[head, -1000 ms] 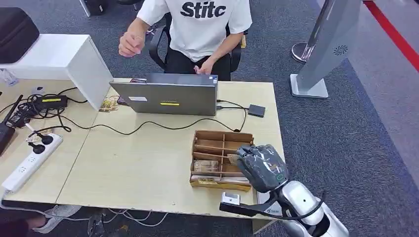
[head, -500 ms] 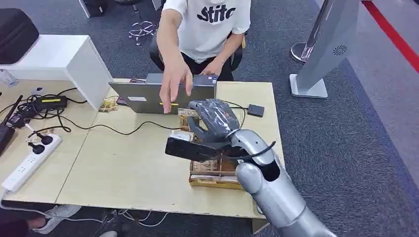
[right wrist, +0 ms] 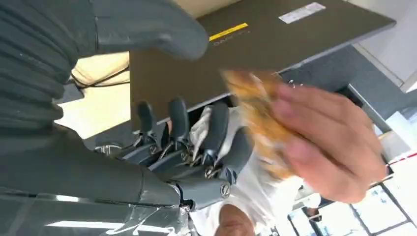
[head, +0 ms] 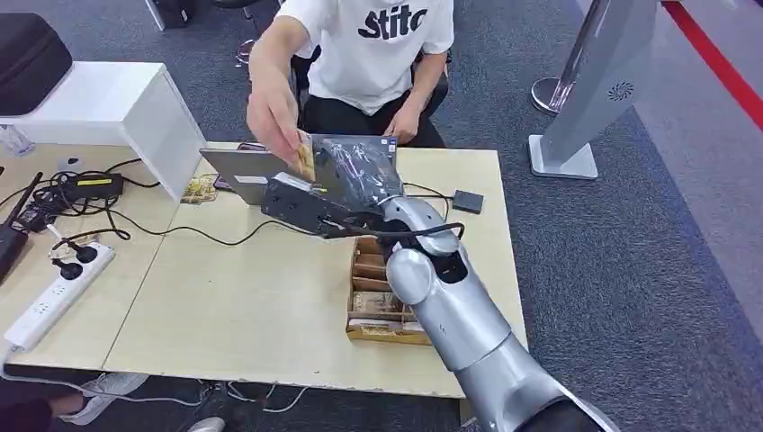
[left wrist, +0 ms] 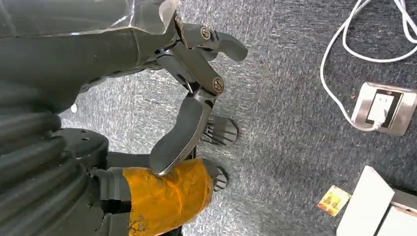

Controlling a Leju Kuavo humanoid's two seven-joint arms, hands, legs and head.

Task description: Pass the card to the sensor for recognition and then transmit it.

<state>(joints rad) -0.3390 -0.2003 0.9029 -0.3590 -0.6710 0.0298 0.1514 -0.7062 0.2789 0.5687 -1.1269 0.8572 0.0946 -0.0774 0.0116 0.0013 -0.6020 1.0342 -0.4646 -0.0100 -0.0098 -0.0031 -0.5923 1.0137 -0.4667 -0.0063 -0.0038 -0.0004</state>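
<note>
- Reaching over the laptop (head: 270,171), the right hand (head: 355,171) hangs with its fingers (right wrist: 216,125) spread apart and nothing between them.
- A person's hand (head: 273,117) pinches the card (head: 306,155) just beside those fingers, above the laptop's lid.
- Hanging over carpet, the left hand (left wrist: 192,113) holds nothing, fingers loosely curled and apart.
- A cardboard tray (head: 364,270) of cards sits on the table (head: 225,306).
</note>
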